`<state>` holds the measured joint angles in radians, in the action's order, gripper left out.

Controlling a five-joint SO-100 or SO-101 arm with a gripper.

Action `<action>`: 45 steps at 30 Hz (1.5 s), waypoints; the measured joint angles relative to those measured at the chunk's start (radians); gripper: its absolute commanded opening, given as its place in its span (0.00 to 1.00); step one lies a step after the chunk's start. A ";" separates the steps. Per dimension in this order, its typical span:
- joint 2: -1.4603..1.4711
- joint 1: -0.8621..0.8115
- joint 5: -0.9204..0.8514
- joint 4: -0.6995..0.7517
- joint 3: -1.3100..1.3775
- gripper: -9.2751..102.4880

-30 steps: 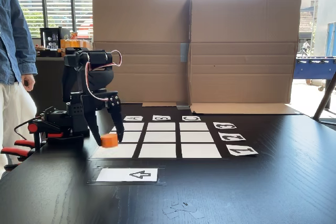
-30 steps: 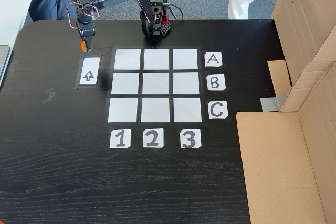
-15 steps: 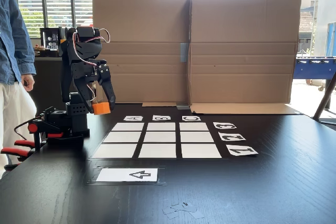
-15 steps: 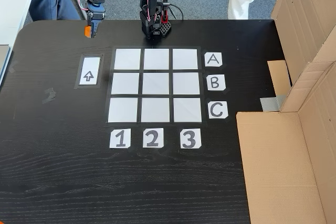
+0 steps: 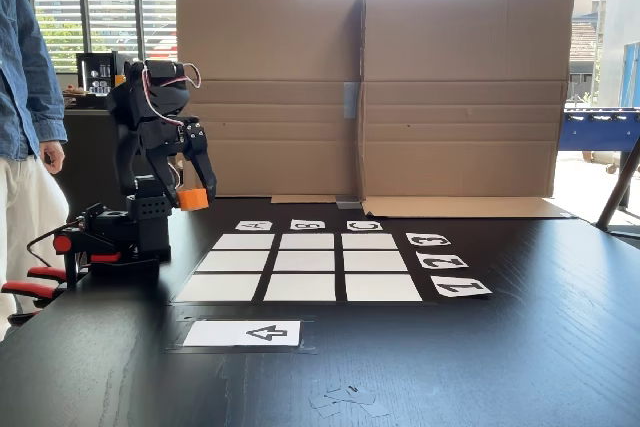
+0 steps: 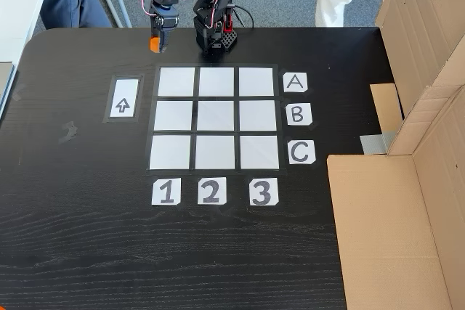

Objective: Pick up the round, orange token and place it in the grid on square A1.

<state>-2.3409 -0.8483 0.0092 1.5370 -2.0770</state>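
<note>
My gripper (image 5: 196, 199) (image 6: 155, 46) is shut on the orange token (image 5: 192, 197) (image 6: 155, 43) and holds it in the air, close to the arm's base. In the fixed view from above, the token hangs over the dark table just beyond the grid's (image 6: 215, 117) top-left corner. Square A1 (image 6: 176, 82) is that top-left cell and lies bare. In the low fixed view, A1 (image 5: 218, 288) is the nearest cell of the left column of the grid (image 5: 308, 261), well below and to the right of the token.
A white arrow card (image 5: 243, 333) (image 6: 123, 98) lies beside the grid. The arm's base (image 5: 125, 237) (image 6: 214, 34) sits at the table edge. Cardboard walls (image 5: 370, 87) (image 6: 421, 179) stand along one side. A person (image 5: 25, 97) stands near the base.
The arm has lifted the token from the table next to A1 and swung it back towards its base. The gripper stayed shut on it throughout.
</note>
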 measured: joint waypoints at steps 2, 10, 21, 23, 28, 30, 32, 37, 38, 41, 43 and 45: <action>-0.048 0.014 0.000 0.000 -0.064 0.15; -0.092 0.069 0.002 -0.025 -0.218 0.14; 0.081 0.150 0.000 -0.149 -0.311 0.14; 0.118 0.150 0.000 -0.179 -0.311 0.14; 0.224 0.152 0.000 -0.241 -0.313 0.14; 0.264 0.152 0.000 -0.267 -0.311 0.14; 0.299 0.152 0.000 -0.295 -0.311 0.14; 0.367 0.153 0.000 -0.342 -0.311 0.14; 0.380 0.153 0.000 -0.360 -0.311 0.14; 0.407 0.153 0.002 -0.380 -0.311 0.14; 0.423 0.153 0.000 -0.396 -0.311 0.14; 0.442 0.153 -0.003 -0.414 -0.311 0.14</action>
<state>-1.8991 -0.6949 0.0061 1.1229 -2.3884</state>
